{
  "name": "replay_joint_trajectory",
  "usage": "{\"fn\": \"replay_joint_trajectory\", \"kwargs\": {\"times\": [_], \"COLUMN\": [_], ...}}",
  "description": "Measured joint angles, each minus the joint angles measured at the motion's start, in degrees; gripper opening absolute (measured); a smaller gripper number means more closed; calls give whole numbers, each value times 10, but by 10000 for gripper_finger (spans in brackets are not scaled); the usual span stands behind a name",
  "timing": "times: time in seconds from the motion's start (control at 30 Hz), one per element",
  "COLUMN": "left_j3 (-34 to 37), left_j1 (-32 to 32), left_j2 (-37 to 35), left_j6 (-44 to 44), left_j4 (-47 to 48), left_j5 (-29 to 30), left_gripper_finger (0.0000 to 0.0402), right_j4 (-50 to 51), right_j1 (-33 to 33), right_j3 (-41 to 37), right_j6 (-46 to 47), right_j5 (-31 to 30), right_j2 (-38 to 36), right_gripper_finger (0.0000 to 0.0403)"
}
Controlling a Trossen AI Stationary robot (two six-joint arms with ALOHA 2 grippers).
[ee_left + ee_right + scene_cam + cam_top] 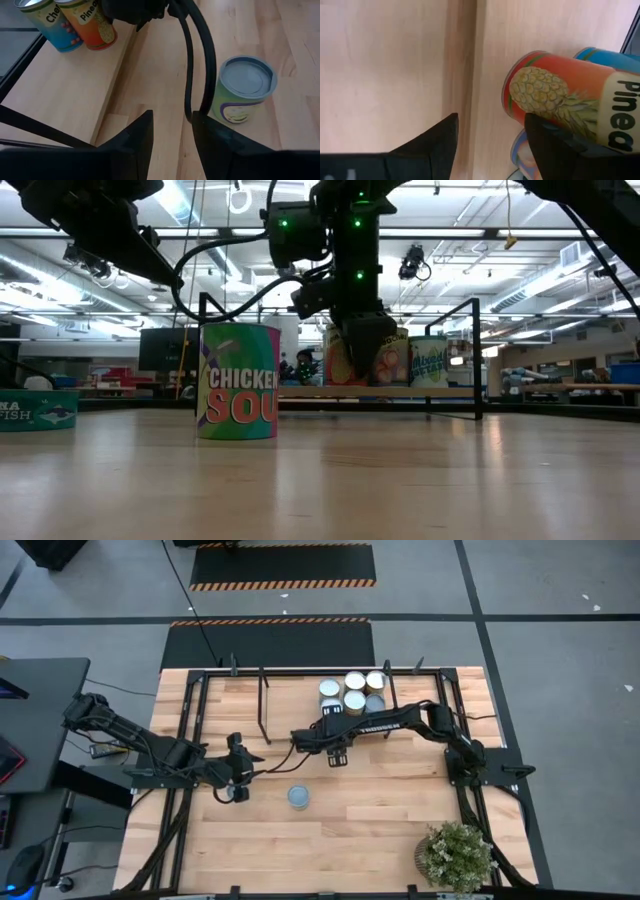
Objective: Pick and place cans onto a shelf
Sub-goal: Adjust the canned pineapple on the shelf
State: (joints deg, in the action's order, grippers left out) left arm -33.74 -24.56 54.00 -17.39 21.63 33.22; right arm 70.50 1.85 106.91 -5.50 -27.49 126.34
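Several cans (354, 690) stand upright on the shelf (290, 700) at the table's far side, among them a pineapple can (555, 100). A chicken soup can with a blue-grey top (298, 797) stands on the table and also shows in the low view (238, 380) and the left wrist view (245, 90). A flat fish tin (35, 410) lies on the table at the left. My right gripper (490, 145) is open and empty just in front of the shelf's cans (338, 755). My left gripper (172, 145) is open and empty, left of the soup can (243, 768).
A bushy potted plant (457, 855) stands at the table's near right corner. The shelf's black rod frame (262, 690) rises along the far side. My right arm's cable (192, 60) hangs between my left gripper and the soup can. Bare tabletop (380, 830) lies near the front.
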Motion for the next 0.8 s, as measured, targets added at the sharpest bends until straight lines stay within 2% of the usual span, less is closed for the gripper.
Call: {"fn": "replay_joint_trajectory", "kwargs": {"times": [0.43, 0.8], "left_j3": [0, 0], "left_j1": [0, 0], "left_j2": [0, 0], "left_j6": [0, 0], "left_j4": [1, 1], "left_j5": [0, 0], "left_gripper_finger": [142, 142], "right_j4": [-14, -14], "right_j1": [3, 6], "right_j3": [0, 0], "right_j6": [0, 0], "right_j5": [0, 0], "right_j2": [0, 0], "right_gripper_finger": [238, 281]}}
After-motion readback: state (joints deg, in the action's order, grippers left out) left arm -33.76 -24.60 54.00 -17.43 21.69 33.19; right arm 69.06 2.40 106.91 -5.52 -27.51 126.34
